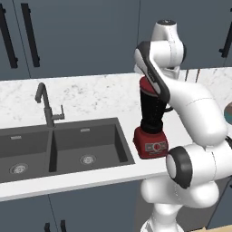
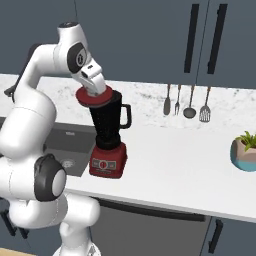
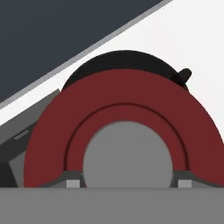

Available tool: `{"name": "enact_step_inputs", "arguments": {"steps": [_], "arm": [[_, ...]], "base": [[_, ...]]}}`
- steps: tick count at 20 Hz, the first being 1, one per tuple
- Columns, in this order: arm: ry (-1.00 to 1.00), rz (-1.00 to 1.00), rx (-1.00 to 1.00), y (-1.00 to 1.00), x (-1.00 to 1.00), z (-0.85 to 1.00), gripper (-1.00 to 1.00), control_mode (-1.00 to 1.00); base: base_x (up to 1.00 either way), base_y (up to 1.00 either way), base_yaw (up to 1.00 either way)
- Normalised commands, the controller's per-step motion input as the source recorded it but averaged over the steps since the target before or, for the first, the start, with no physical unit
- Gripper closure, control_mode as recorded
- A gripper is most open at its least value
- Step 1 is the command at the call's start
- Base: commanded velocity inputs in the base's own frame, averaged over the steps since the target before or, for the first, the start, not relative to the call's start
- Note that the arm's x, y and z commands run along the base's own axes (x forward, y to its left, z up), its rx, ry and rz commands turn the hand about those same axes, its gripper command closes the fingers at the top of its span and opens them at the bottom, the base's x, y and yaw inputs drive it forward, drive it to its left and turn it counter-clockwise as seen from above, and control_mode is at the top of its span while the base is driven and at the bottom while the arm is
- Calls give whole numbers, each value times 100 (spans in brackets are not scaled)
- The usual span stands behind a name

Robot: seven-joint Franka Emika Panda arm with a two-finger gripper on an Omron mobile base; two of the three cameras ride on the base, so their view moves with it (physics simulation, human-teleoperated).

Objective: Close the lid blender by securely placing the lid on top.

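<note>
Gripper [image 2: 94, 90] pointing steeply down, fingers clamped on the grey centre of the red lid [image 2: 94, 97], arm folded high over the counter [image 2: 165, 150]. Just below, the lid sits tilted at the blender [image 2: 107, 137] jar's mouth, shifted sinkward. Beyond, utensils [image 2: 185, 102] hang on the wall.

counter [image 2: 170, 150]: white marble | blender [image 2: 107, 137] near sink [image 1: 54, 147] | plant pot [image 2: 244, 152] far right
</note>
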Motion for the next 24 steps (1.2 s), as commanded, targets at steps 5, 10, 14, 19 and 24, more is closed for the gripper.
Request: {"name": "enact_step_inputs", "arguments": {"steps": [5, 10, 14, 19, 24], "arm": [[0, 0, 0, -19, 39, 0, 100, -100], [0, 0, 0, -7, 31, 0, 100, -100], [-1, 0, -2, -5, 38, 0, 100, -100], [-7, 0, -8, -9, 32, -9, 100, -100], [-13, 0, -13, -9, 23, -16, 100, -100]], "base": [[0, 0, 0], [0, 0, 0], [0, 0, 0], [0, 0, 0], [0, 0, 0]]}}
